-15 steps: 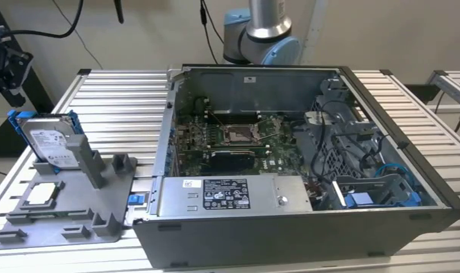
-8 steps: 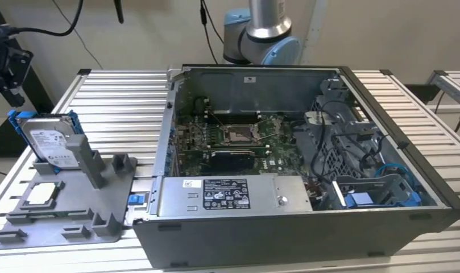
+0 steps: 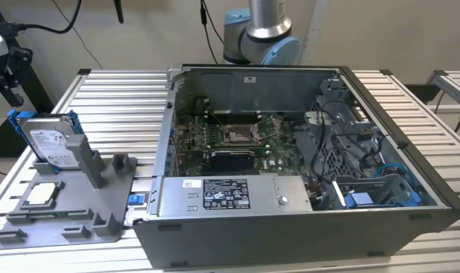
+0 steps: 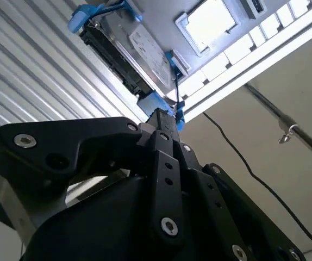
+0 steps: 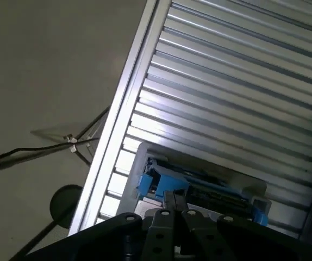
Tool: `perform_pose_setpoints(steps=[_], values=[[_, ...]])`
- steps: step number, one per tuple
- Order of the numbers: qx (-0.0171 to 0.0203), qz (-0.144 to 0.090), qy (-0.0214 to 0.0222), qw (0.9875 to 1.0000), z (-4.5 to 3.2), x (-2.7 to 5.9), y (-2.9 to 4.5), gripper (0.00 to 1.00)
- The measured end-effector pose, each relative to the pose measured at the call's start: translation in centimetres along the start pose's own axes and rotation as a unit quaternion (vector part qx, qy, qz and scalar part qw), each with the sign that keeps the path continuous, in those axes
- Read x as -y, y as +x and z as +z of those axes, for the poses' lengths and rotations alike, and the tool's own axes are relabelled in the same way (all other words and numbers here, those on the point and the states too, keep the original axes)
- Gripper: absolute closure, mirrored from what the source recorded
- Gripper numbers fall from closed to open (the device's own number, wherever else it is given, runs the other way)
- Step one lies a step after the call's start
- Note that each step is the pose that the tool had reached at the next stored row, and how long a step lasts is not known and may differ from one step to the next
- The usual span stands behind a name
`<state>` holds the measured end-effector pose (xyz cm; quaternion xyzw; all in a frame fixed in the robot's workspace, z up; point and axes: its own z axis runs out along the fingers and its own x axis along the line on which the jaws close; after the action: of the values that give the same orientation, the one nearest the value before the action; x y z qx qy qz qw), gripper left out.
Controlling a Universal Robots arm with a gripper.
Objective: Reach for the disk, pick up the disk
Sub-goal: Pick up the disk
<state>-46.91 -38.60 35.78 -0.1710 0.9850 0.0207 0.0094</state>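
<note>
The disk (image 3: 49, 142) is a silver hard drive with a white label and a blue frame. It stands on edge in a grey fixture (image 3: 70, 219) at the exterior view's left. My black gripper (image 3: 8, 94) hangs above the disk and a little further to the exterior view's left, apart from it. In the second wrist view the gripper (image 4: 164, 117) points at the blue frame end of the disk (image 4: 145, 51). The first wrist view has the disk (image 5: 199, 182) just beyond the gripper (image 5: 172, 198), edge on.
An open computer case (image 3: 442, 187) fills the middle and the exterior view's right of the slatted metal table (image 3: 116, 108). A small square chip (image 3: 44, 193) lies on the fixture in front of the disk. The table's edge and the floor lie close behind the disk.
</note>
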Motion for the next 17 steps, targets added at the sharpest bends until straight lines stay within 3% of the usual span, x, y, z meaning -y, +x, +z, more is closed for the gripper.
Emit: perform_pose_setpoints(steps=[4,8,12,17], values=[[-0.0014,-0.036,-0.0009,0.9993,0.00,0.00,0.00,1.00],[-0.0028,-0.073,-0.0018,0.9973,0.00,0.00,0.00,1.00],[-0.0041,-0.109,-0.0028,0.9941,0.00,0.00,0.00,1.00],[-0.0057,-0.153,-0.0039,0.9881,0.00,0.00,0.00,1.00]])
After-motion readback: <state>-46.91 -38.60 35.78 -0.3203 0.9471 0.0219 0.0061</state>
